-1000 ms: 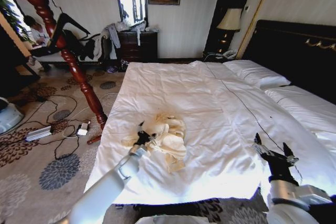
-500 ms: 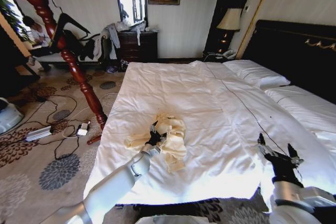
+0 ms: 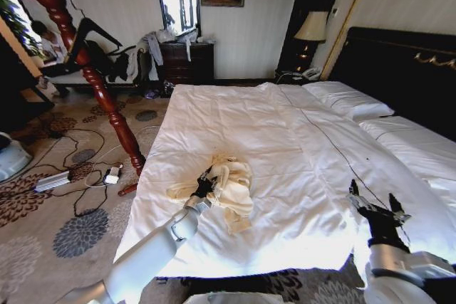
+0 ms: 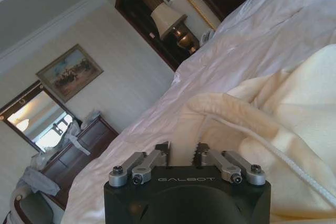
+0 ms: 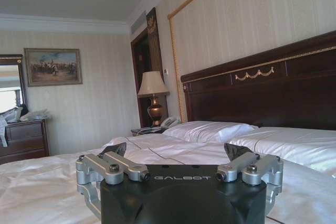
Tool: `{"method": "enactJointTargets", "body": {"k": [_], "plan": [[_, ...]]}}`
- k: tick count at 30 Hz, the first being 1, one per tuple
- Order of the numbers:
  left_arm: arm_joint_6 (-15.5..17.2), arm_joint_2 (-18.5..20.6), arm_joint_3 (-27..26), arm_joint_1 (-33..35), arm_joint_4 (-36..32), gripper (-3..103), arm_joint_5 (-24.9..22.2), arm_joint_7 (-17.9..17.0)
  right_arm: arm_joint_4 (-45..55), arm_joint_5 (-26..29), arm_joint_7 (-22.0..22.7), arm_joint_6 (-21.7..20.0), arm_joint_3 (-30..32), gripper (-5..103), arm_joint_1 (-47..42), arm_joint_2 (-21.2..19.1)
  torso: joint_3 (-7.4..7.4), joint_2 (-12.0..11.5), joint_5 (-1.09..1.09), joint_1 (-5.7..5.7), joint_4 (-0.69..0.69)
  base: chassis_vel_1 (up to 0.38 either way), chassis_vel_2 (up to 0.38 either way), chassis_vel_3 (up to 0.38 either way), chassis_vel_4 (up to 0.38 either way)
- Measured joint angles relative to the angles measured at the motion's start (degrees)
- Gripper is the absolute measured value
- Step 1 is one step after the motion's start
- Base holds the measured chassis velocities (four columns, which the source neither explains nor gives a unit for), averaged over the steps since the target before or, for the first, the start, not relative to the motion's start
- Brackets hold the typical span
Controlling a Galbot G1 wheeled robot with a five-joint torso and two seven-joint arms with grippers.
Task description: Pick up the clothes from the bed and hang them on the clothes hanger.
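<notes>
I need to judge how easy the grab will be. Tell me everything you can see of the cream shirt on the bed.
The cream shirt lies crumpled in a loose heap on the white duvet of the bed, near its foot end. The fabric looks thin and soft, pale yellow, folded into thick ridges, with one sleeve trailing out toward the bed's edge. The left gripper is at the heap, its fingers narrowly parted against a raised fold. No buttons or emblem can be made out.

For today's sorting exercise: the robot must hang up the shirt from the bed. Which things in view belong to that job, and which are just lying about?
Belonging to the job:
cream shirt, crumpled
bed
left gripper, at the shirt
right gripper, open above the bed
coat stand

Just lying about:
lamp
floor cables
dresser
</notes>
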Motion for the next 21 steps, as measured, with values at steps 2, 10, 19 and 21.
{"method": "enactJointTargets", "body": {"k": [2,10,19,21], "plan": [[-0.42,0.28,-0.96,0.40,-0.92,18,-1.22,0.13,-0.01,0.10,0.03,0.00,-0.01,100,0.06,-0.17,0.00,0.00,0.00,0.00,0.00,0.000,0.000,0.000,0.000],[-1.77,4.81,-6.06,-3.45,-11.24,1,-24.47,3.47,-0.57,0.74,0.61,-0.04,-0.57,100,0.48,-3.39,-0.01,0.00,0.00,0.00,-0.02,0.000,0.000,0.000,0.000],[-1.00,11.25,-14.91,-7.24,-17.78,1,-48.77,6.01,-1.96,11.34,-2.85,2.05,-4.86,100,3.53,-15.95,0.00,0.00,0.02,0.01,0.01,0.000,0.000,0.000,0.000],[-0.96,11.79,-16.22,-5.68,-18.07,1,-49.98,5.99,-2.21,12.37,-4.41,2.81,-6.08,100,3.88,-17.47,-0.01,0.00,0.00,0.01,-0.01,0.000,0.000,0.000,0.000]]}}
